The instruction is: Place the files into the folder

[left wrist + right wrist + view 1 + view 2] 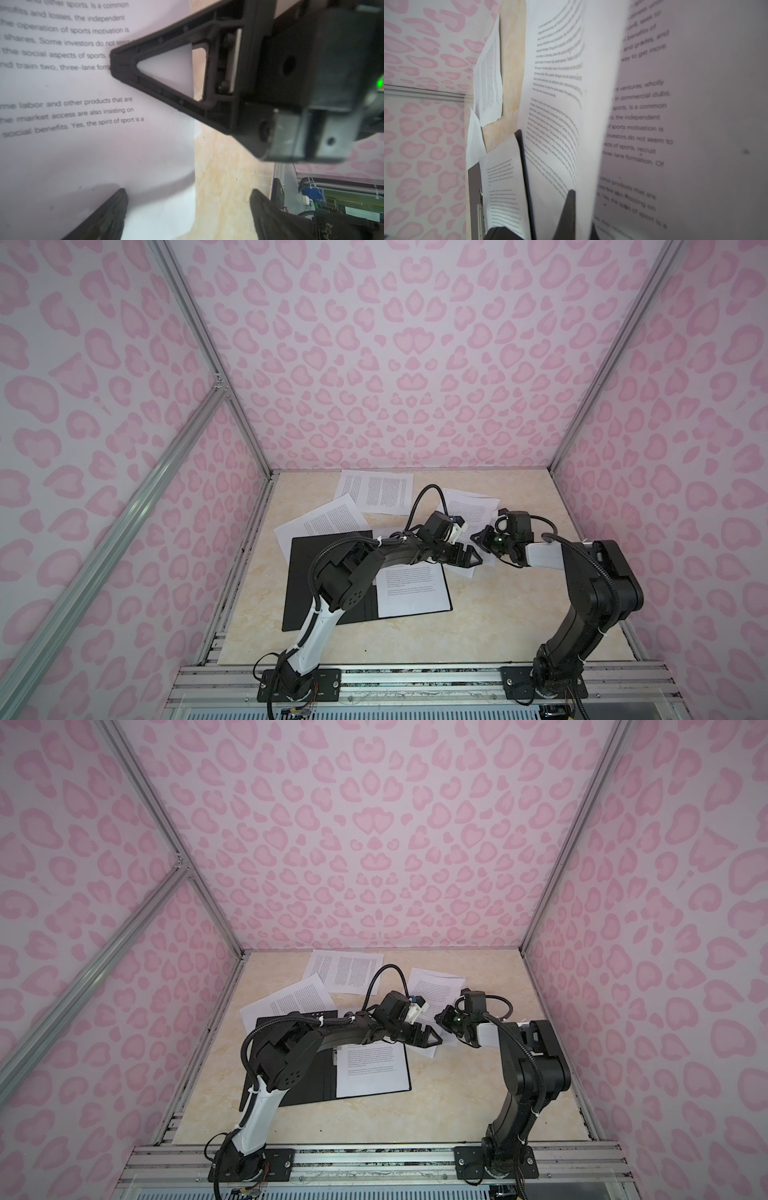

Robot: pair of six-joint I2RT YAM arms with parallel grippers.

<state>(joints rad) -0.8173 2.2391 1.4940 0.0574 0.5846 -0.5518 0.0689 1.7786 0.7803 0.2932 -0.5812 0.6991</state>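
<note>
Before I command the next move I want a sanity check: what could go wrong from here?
1. The right pincer is shut on just the edge of a sheet, which bows; it may slip or crease.
2. The open left pincer hovers very close to it; they could collide.
3. Swinging the sheet over the folder could nudge the page already inside.

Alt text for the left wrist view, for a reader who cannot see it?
The right end effector is shut on the edge of a printed sheet over the beige table. The left end effector is open, straddling the sheet's edge.
</note>
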